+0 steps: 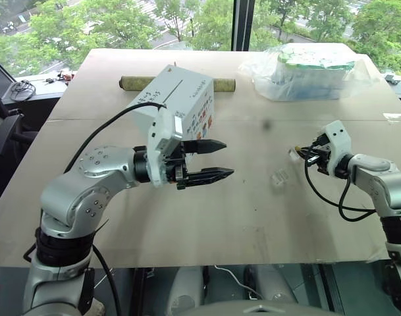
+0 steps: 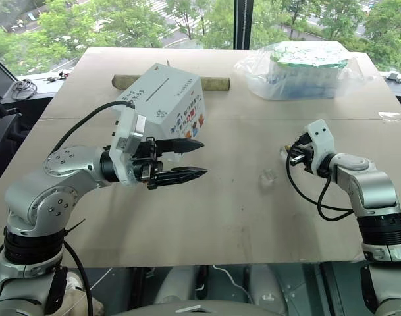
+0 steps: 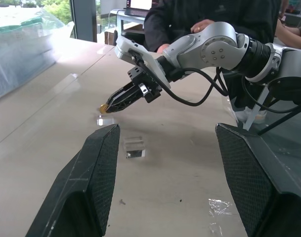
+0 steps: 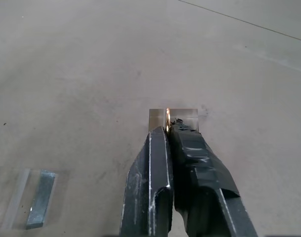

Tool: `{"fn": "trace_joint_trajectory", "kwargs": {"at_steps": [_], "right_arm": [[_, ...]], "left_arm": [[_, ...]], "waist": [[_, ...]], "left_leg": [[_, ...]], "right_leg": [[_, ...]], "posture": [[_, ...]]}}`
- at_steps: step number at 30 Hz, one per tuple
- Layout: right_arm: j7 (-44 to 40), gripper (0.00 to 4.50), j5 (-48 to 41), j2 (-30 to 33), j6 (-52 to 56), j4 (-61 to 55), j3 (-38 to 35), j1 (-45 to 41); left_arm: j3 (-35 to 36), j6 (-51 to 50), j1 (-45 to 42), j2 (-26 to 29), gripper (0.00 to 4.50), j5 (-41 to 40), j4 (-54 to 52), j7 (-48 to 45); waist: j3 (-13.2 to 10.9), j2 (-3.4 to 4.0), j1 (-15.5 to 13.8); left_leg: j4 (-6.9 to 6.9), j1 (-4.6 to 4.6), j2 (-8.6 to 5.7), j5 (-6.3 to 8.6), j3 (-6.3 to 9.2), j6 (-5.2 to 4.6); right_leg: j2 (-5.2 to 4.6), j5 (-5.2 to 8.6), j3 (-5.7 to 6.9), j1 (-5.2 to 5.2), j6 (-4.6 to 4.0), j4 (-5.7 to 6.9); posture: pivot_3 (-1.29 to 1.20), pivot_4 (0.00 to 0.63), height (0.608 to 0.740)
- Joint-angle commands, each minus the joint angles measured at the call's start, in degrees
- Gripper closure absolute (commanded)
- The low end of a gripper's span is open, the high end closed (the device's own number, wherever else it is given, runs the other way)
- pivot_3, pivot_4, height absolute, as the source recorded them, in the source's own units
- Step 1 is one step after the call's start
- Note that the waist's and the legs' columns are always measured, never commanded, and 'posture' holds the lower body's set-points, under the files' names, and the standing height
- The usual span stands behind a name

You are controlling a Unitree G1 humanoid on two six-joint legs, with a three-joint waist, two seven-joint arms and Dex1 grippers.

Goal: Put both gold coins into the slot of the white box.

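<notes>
Left fingers [image 1: 213, 160], nearest head camera: spread, empty, just in front of white box [image 1: 177, 99]; slot [image 1: 170, 90] faces up.
Left wrist view: right fingers [image 3: 107, 107] clenched on gold coin [image 3: 104, 107] above clear holder [image 3: 133, 146]; lift straight, keep pinch firm.
Right wrist view: tan table [image 4: 81, 64].
Head view: trees beyond window.

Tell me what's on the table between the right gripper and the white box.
One small clear holder on bare tabletop, seen in the left eye view. The right gripper, shut on a gold coin, is across from the white box.

bare table [image 1: 207, 217] between clear holder [image 1: 278, 178] and white box [image 1: 177, 99]
</notes>
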State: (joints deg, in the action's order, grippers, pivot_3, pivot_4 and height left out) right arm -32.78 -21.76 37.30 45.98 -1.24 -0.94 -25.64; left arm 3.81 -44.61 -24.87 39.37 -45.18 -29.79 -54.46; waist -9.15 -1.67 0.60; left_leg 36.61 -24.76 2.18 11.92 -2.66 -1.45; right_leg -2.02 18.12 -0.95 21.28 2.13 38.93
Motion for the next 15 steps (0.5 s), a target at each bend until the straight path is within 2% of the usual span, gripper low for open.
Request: {"fn": "trace_joint_trajectory", "kwargs": {"at_steps": [1, 5, 10, 15], "right_arm": [[-0.5, 4.48, -0.1, 0.0, -0.7, -1.8, -1.8, -0.6], [-0.4, 4.48, -0.6, 0.1, -0.8, -2.8, -3.2, -0.3], [0.1, 4.48, -6.0, -1.9, 1.1, -5.4, -9.6, -0.9], [-0.9, 4.48, -7.9, -1.8, 1.2, -8.8, -11.0, 0.4]], "left_arm": [[0.5, 1.2, 0.0, 0.2, 1.35, -1.0, -1.3, 0.2], [0.7, 0.6, 0.3, -0.3, 1.35, -1.6, -0.7, 0.8], [1.3, -1.7, -0.8, -1.9, 1.35, -4.0, 1.7, 3.1], [1.2, -2.0, -1.9, -2.5, 1.35, -5.1, 3.3, 3.9]], "waist": [[0.0, 0.0, 0.0], [0.0, 0.0, 0.0], [0.0, 0.0, 0.0], [0.0, 0.0, 0.0]], "left_leg": [[0.0, 0.0, 0.0, 0.0, 0.0, 0.0], [0.0, 0.0, 0.0, 0.0, 0.0, 0.0], [0.0, -0.01, 0.0, 0.0, 0.02, 0.0], [0.0, 0.0, 0.0, 0.0, 0.02, 0.0]], "right_leg": [[0.0, 0.0, 0.0, 0.0, 0.0, 0.0], [0.0, 0.0, 0.0, 0.0, 0.0, 0.0], [0.0, 0.0, 0.01, 0.0, 0.0, 0.0], [-0.01, 0.0, 0.01, 0.0, 0.0, 0.01]], "posture": [[0.0, 0.15, 0.74], [0.0, 0.15, 0.74], [0.0, 0.15, 0.74], [0.0, 0.15, 0.74]]}}
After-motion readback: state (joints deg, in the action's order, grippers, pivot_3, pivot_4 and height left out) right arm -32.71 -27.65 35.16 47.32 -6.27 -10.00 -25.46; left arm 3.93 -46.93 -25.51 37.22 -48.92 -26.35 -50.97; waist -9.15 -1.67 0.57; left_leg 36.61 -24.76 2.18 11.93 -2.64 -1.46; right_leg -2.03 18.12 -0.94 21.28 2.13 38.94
